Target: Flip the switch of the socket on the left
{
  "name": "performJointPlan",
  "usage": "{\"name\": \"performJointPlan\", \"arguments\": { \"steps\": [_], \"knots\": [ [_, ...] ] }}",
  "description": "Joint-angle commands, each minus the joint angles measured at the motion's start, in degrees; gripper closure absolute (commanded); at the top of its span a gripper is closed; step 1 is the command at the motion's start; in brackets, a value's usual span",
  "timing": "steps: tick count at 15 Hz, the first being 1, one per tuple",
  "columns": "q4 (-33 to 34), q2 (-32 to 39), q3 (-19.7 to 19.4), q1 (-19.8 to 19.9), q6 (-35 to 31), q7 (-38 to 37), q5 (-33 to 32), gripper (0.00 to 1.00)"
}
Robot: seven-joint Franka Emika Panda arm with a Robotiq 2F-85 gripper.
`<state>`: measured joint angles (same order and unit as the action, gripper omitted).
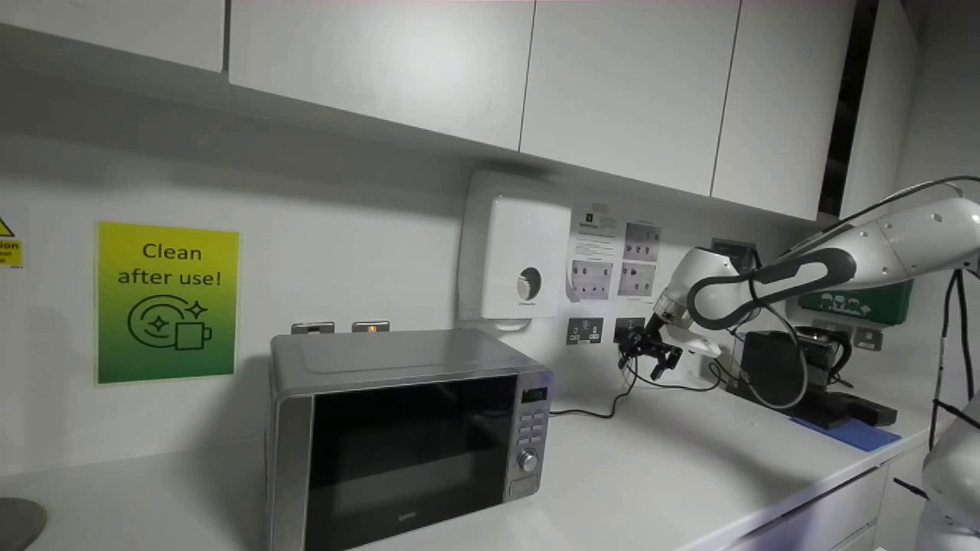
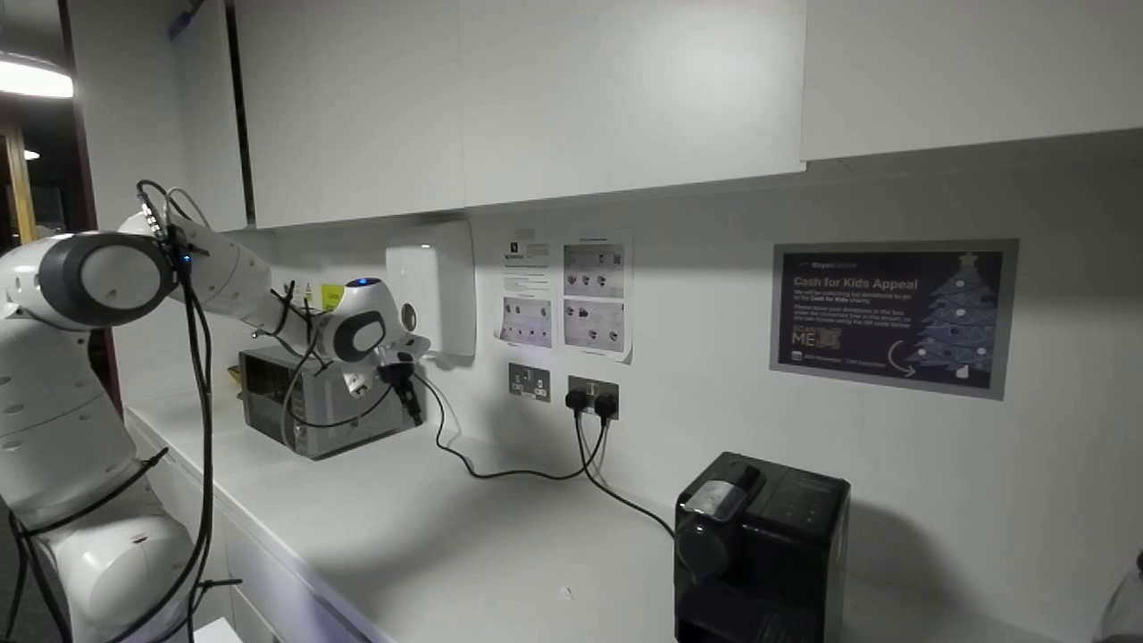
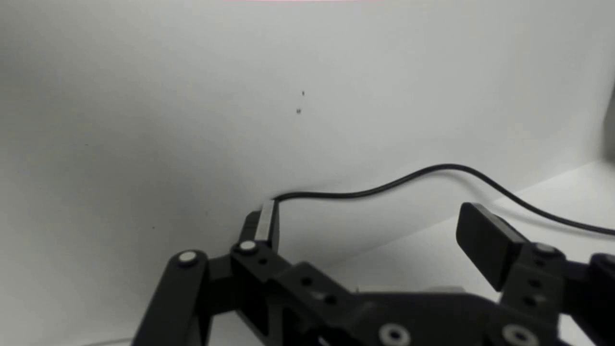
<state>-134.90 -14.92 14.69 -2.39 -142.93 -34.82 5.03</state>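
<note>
A double wall socket (image 1: pixel 584 330) with nothing plugged in sits left of a second double socket (image 1: pixel 629 324). The left socket (image 2: pixel 529 381) and the right socket (image 2: pixel 593 397), which holds two black plugs (image 2: pixel 605 406), both show in the other exterior angle too. My gripper (image 1: pixel 647 363) is open and empty, apart from the wall sockets and above the counter; it hides part of the right socket in that view. It points downward in an exterior view (image 2: pixel 414 406). In the wrist view the fingers (image 3: pixel 370 211) are wide apart, with no socket visible.
A black cable (image 3: pixel 355 194) runs along the wall behind the fingers. A microwave (image 1: pixel 413 451) and a black coffee machine (image 2: pixel 759 545) stand on the counter (image 2: pixel 464 536). A white dispenser (image 1: pixel 517 252) and cabinets (image 1: pixel 628 92) are above. More sockets (image 1: pixel 370 327) sit behind the microwave.
</note>
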Motion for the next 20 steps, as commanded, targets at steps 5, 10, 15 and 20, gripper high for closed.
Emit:
{"name": "performJointPlan", "arguments": {
  "steps": [5, 10, 15, 20],
  "knots": [
    [13.4, 10.3, -2.0, 1.4, -3.1, -10.2, -9.6, 0.00],
    [16.7, 13.6, -5.2, 0.7, -3.2, -12.8, -13.1, 0.00],
    [18.8, 15.8, -7.6, 0.1, -5.8, -11.6, -13.3, 0.00],
    [20.9, 18.1, -8.8, -0.5, -5.3, -10.5, -18.0, 0.00]
  ]
}}
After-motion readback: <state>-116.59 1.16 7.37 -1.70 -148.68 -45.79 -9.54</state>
